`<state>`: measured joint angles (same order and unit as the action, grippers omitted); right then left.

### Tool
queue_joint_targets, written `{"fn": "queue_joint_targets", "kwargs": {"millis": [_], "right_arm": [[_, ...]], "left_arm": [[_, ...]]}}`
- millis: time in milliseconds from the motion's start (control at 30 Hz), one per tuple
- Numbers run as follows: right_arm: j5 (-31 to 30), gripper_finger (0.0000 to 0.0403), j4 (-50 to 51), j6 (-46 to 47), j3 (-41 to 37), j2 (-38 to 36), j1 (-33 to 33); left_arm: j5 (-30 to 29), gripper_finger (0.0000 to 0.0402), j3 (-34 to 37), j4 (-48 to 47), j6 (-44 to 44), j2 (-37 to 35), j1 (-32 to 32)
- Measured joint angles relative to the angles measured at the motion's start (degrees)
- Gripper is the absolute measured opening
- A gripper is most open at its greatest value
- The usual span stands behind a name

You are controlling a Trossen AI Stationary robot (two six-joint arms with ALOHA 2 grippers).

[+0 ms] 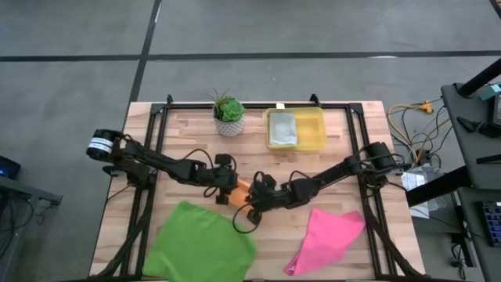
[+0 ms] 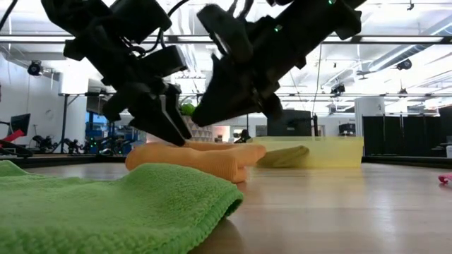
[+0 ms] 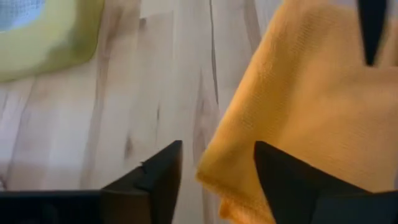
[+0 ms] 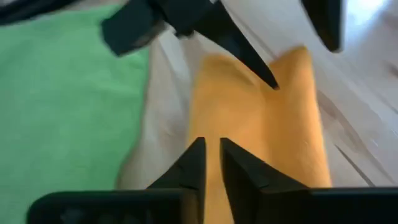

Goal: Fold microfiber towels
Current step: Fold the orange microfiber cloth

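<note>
The orange towel (image 1: 241, 190) lies bunched in a low fold at the middle of the tabletop (image 1: 344, 157), with both arms meeting over it. The left pincer (image 3: 217, 171) stands with its fingers apart, straddling one hem of the orange cloth without closing on it. The right pincer (image 4: 211, 165) comes in from the opposite side with its fingers nearly together above the cloth; a thin gap shows between them and nothing is caught in it.

Just beside the orange cloth, toward the front edge, the green towel (image 1: 200, 243) lies spread and loosely rumpled. The pink towel (image 1: 329, 235) lies well apart on the right, partly turned over on itself in a rough triangle. A grey towel (image 1: 283, 129) sits in the yellow bin (image 1: 313, 129) at the back, beside a potted plant (image 1: 228, 113).

By my reading, the grey one is finished and stowed, the orange is mid-fold, and green and pink remain to be done.
</note>
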<state>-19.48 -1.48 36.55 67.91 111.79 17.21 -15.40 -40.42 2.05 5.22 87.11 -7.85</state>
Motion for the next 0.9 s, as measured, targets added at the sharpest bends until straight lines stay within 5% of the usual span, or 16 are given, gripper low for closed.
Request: {"fn": "queue_joint_targets", "kwargs": {"millis": [100, 300, 600, 900], "right_arm": [[0.21, 0.0077, -2.31, -2.36, -0.6, -0.02, 0.04], [0.13, 0.0139, -2.25, -6.94, -1.32, 0.31, 0.02], [-1.15, 0.0226, 0.1, -8.26, -1.76, 0.92, -1.12], [-1.64, 0.0276, 6.49, -6.75, -2.9, 0.98, -1.12]], "left_arm": [[1.4, 0.0227, 0.0, -1.08, 1.84, -1.56, -0.01], [15.75, 0.0244, -0.28, 0.05, 10.92, -1.62, -0.12], [16.14, 0.0244, -2.34, -1.89, 14.8, 5.36, 1.89], [16.55, 0.0244, -0.87, -6.39, 14.37, 5.14, 3.03]]}}
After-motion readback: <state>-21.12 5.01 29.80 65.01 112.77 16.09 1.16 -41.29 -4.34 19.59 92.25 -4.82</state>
